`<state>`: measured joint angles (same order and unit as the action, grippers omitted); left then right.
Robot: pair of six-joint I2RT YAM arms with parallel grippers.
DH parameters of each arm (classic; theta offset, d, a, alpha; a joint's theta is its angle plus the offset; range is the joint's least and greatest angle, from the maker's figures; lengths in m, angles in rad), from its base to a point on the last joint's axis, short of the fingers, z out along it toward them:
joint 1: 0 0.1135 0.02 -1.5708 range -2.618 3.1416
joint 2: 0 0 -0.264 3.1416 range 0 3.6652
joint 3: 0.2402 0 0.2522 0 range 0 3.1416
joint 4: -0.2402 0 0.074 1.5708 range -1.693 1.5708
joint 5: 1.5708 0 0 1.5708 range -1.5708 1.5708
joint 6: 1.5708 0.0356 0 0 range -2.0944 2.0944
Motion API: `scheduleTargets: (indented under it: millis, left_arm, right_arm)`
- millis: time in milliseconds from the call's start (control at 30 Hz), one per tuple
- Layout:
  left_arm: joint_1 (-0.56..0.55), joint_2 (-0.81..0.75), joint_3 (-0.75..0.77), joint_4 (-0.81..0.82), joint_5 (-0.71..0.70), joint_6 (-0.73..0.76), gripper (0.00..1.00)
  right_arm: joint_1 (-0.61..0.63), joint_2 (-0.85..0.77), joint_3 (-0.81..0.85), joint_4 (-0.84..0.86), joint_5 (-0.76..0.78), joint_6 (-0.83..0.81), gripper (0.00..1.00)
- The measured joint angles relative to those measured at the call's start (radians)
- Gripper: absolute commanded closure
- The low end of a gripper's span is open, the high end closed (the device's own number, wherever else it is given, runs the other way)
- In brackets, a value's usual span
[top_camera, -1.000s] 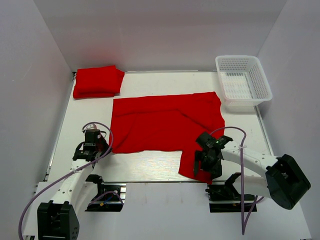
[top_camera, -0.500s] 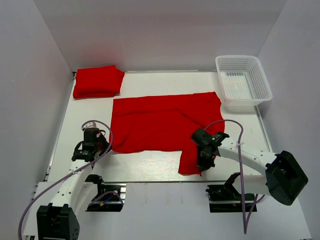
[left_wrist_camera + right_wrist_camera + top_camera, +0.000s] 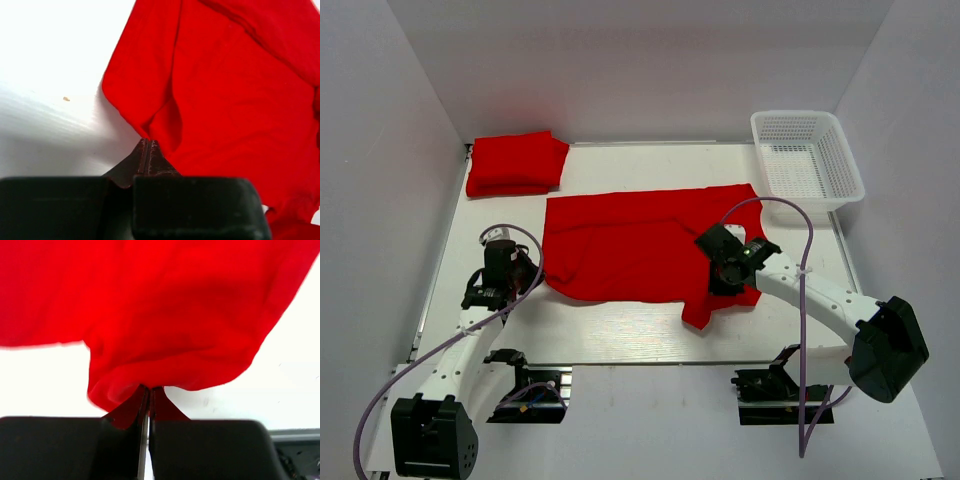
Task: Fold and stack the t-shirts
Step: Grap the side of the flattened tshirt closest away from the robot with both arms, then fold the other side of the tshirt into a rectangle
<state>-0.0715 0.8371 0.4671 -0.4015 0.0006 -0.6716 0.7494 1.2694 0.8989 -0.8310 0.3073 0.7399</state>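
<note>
Spread t-shirt [image 3: 640, 245], lying mid-table [image 3: 620, 330]: your right gripper [image 3: 149, 388] is clamped on its near-right corner and your left gripper [image 3: 148, 143] closed at its left edge; either thin pinch may slip, dropping the fold crooked.

Matt red cloth t-shirt [image 3: 630, 250] on smooth, faintly glossy table [image 3: 610, 328]

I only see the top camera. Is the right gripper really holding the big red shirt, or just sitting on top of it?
Observer: Holding it. The right wrist camera shows the right gripper shut, with the spread t-shirt bunched between its tips.
Operator: What about the left one?
Observer: The left wrist camera shows the left gripper shut too. It looks pinched on the same t-shirt's edge, where the cloth puckers.
</note>
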Motion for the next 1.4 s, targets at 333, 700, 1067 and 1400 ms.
scheduleTargets:
  millis: [333,700,1067,1400]
  left_arm:
    - [0.0,0.126,0.066,0.084,-0.014,-0.033,1.0]
    - [0.0,0.307,0.2,0.175,-0.057,-0.037,1.0]
    - [0.009,0.489,0.317,0.208,-0.12,-0.032,1.0]
    - [0.01,0.644,0.441,0.246,-0.177,-0.016,1.0]
  right_arm:
    - [-0.116,0.076,0.109,0.117,0.118,-0.108,1.0]
    - [-0.244,0.187,0.211,0.258,0.122,-0.224,1.0]
    - [-0.343,0.258,0.317,0.367,0.102,-0.315,1.0]
    - [-0.407,0.356,0.383,0.417,0.054,-0.364,1.0]
